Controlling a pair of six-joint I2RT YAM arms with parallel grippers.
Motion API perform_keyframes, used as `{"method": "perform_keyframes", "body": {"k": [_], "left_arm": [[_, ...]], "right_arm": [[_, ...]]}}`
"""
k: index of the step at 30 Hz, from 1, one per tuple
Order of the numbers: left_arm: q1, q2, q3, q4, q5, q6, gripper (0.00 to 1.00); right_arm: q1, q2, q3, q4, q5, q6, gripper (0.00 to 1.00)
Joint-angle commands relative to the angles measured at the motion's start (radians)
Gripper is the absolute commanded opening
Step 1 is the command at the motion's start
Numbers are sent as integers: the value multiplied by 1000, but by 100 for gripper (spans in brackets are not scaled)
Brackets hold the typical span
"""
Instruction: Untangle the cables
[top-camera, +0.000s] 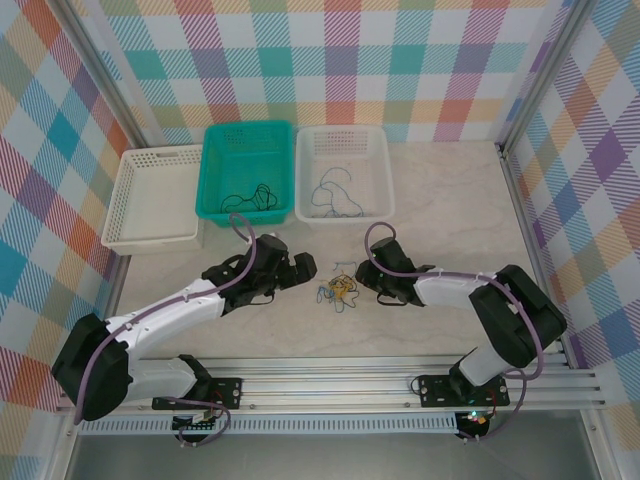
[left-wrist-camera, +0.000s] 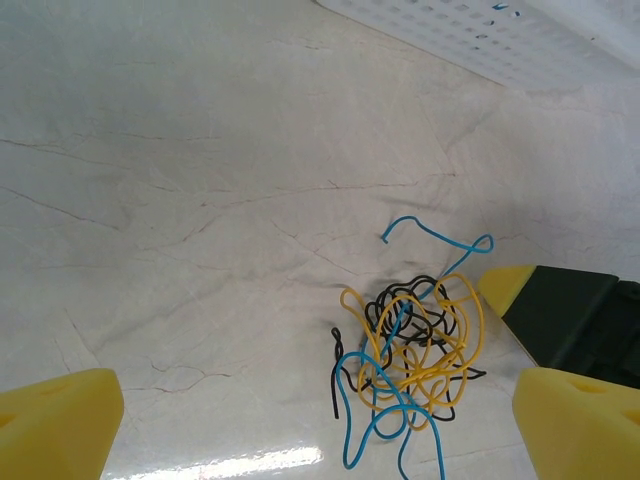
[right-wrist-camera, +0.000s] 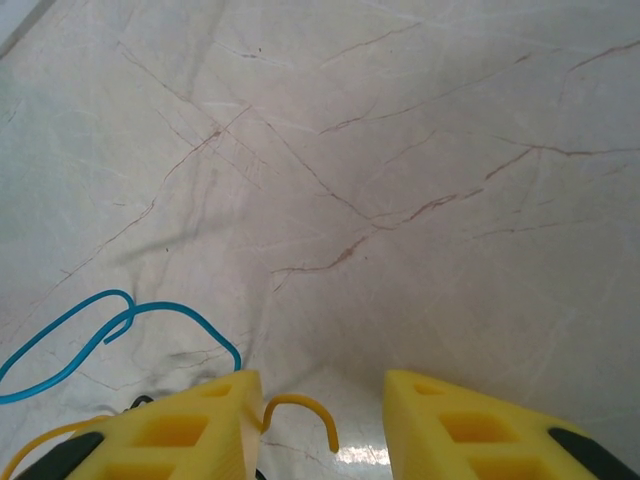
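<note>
1. The clump of cables (left-wrist-camera: 415, 350) lies on the table (top-camera: 450, 220) near its middle, between the two grippers. Blue, black and yellow strands are wound through one another, so it is not yet pulled apart.
2. A blue strand (right-wrist-camera: 185, 311) loops out from the clump's edge, and a yellow end (right-wrist-camera: 300, 405) curls up free of it.
3. The right gripper (right-wrist-camera: 313, 425) sits low at the right side of the clump, its jaws partly apart with that yellow end in the gap. Neither pad looks pressed on the wire, so I judge that nothing is gripped yet.
4. The left gripper (top-camera: 303, 268) hovers just left of the clump, jaws spread wide and empty.
5. At the far side, the teal basket (top-camera: 247, 128) holds a few dark cables (top-camera: 258, 192). The white basket (top-camera: 345, 131) to its right holds a blue cable (top-camera: 335, 195). These look like strands already separated out.
6. Another white basket (top-camera: 150, 200) stands at the far left; I cannot make out anything in it.
7. My judgement is that the task is partly done, and the knotted clump on the table is the main work left.
</note>
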Motion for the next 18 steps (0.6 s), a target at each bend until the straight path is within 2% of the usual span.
{"method": "perform_keyframes", "body": {"k": [1,5,7,14,18], "left_arm": [[-17,-16,-2,-9,-12,1,100],[-16,-4,3,14,16,14,100],[-17,2,6,32,29,29,100],[-16,16,10,74,51,56,100],[-17,27,22,55,25,50,100]], "right_arm": [[8,39,5,86,-8,21,35],[8,50,-18,152,-7,34,27],[8,47,-29,174,-2,25,19],[8,-16,-50,182,8,-22,0],[8,-66,-62,181,10,-55,0]]}}
